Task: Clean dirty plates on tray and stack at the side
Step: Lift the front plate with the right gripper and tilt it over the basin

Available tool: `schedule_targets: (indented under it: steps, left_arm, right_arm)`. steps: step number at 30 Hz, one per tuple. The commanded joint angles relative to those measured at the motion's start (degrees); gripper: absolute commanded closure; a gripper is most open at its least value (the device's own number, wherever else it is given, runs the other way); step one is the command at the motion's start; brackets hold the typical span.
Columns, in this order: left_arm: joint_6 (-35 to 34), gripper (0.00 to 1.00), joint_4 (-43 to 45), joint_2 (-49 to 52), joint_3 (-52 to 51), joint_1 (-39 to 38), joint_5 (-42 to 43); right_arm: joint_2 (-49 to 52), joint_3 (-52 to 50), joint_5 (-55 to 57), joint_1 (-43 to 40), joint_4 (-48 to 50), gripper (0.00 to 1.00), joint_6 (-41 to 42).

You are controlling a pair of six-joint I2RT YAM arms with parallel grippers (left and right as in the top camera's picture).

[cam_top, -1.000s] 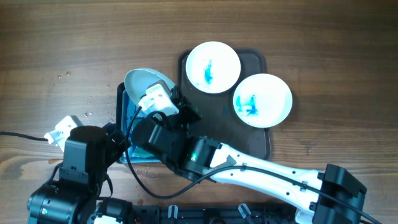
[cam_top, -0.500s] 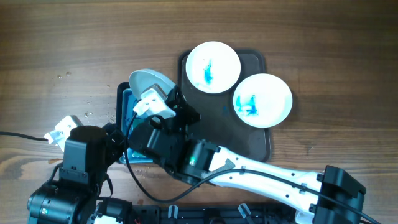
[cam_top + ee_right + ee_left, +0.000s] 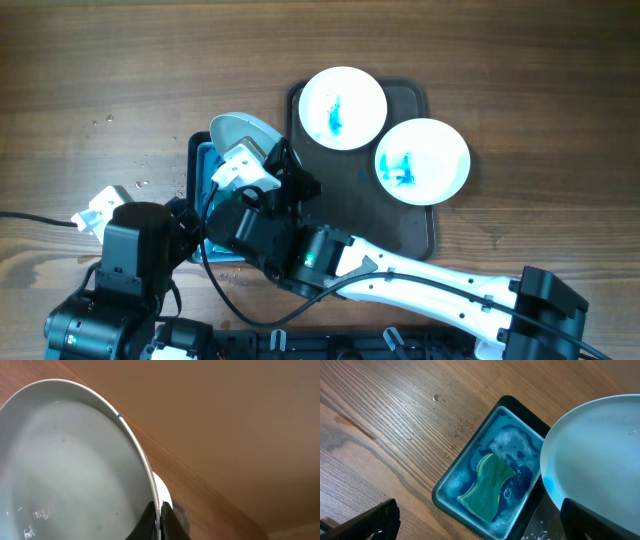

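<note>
My right gripper (image 3: pixel 159 521) is shut on the rim of a white plate (image 3: pixel 70 465), held tilted on edge above the basin of blue water (image 3: pixel 203 185). That plate (image 3: pixel 243 132) has a little blue on its rim; it also fills the right of the left wrist view (image 3: pixel 595 460). Two more white plates, each smeared with blue, lie on the dark tray (image 3: pixel 420 225): one at the far left corner (image 3: pixel 343 107), one at the right (image 3: pixel 422 160). My left gripper (image 3: pixel 480 527) is open and empty above the basin's near edge. A green sponge (image 3: pixel 487 486) lies in the blue water.
The black-rimmed basin (image 3: pixel 470 460) sits left of the tray. Water drops dot the wood (image 3: pixel 436 397) left of the basin. A black cable (image 3: pixel 35 218) runs in from the left to the left gripper's camera.
The right gripper has turned the held plate slightly over the basin. The left arm and the two plates on the tray have not moved.
</note>
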Motion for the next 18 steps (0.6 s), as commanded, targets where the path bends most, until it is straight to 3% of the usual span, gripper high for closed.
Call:
schedule_targets:
  steps: [1,15,18]
  left_arm:
    - [-0.74,0.00,0.17,-0.26,0.57,0.22,-1.33]
    - [-0.74,0.00,0.17,-0.26,0.57,0.22,-1.33]
    - [-0.74,0.00,0.17,-0.26,0.57,0.22,-1.33]
  right_arm:
    - [-0.02,1.22,2.16,0.39,0.37,0.96,-0.13]
    - [-0.02,1.22,4.44,0.22,0.85,0.96,0.00]
    - [-0.02,1.22,2.67,-0.39,1.22,0.96,6.27]
